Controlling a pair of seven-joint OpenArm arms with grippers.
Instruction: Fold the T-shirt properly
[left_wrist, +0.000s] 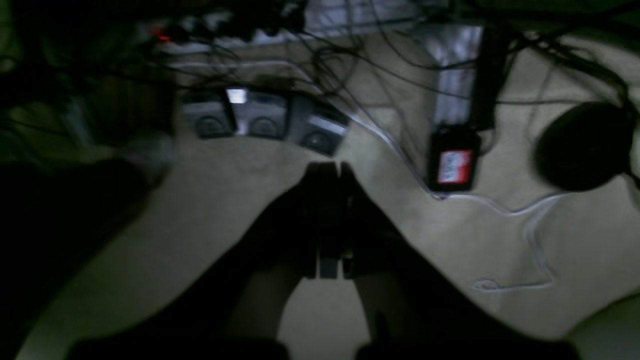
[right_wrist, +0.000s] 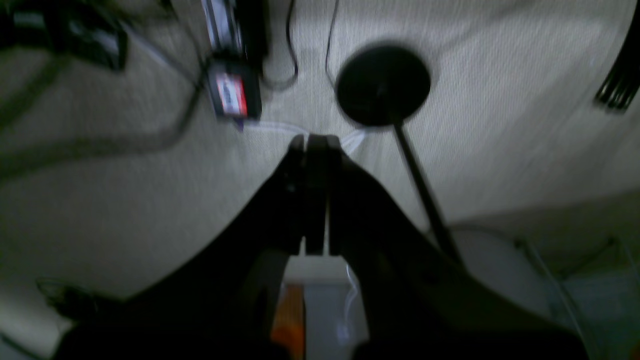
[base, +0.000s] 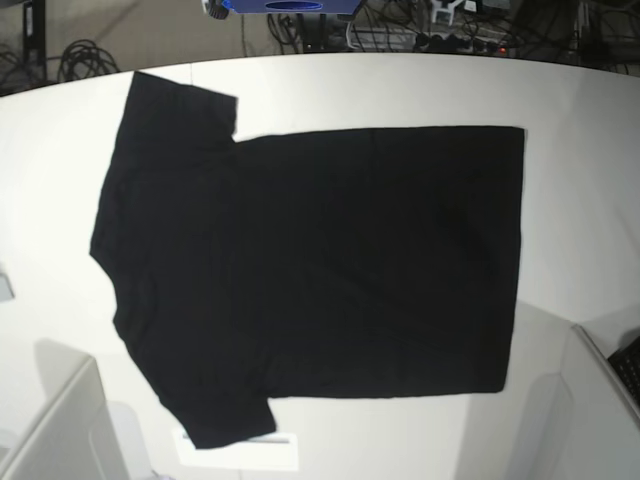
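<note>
The T-shirt (base: 330, 260) is plain black (no print showing) against the white table (base: 580, 170).

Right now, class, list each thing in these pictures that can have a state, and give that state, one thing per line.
T-shirt: spread flat and unfolded on the table, plain black side up, sleeves toward the base view's left.
Table: white, bearing the shirt.
Left gripper: shut, holding nothing, away from the shirt.
Right gripper: shut, holding nothing, away from the shirt.
</note>
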